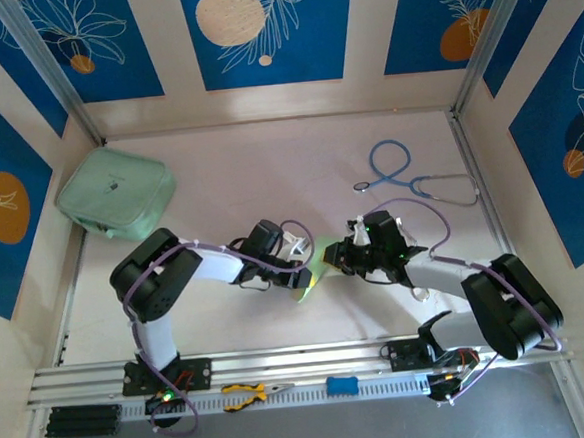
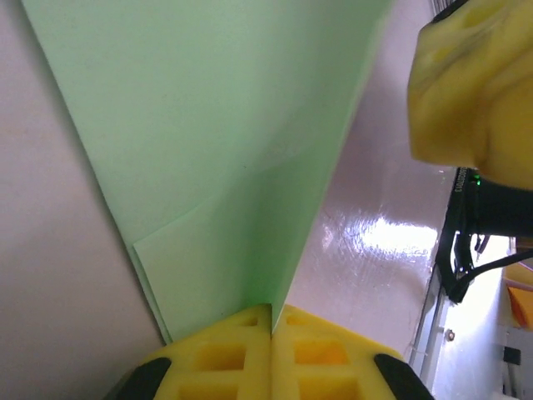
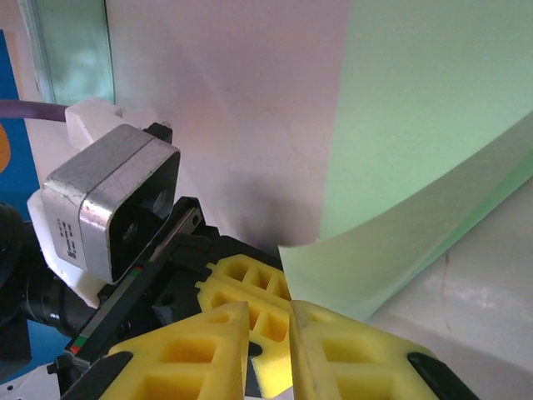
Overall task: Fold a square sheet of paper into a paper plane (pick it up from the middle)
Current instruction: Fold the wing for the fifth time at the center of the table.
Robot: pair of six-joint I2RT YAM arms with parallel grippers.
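Left gripper [image 2: 271, 315] pinches the square sheet of paper [image 2: 208, 150]; right gripper [image 3: 290, 315] state unclear; pouch [image 1: 117, 194] well apart

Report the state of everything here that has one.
square sheet of paper, folded over, one edge curling.
left gripper, shut on the sheet.
right gripper, jaws nearly together at the sheet's edge; grip unclear.
zip pouch, lying flat; zip too small to tell.
stethoscope, lying loose, tubing curved.

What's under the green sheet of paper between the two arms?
Pale table shows along the edges of the square sheet of paper, which is pinched by the left gripper. The patch directly beneath is covered.
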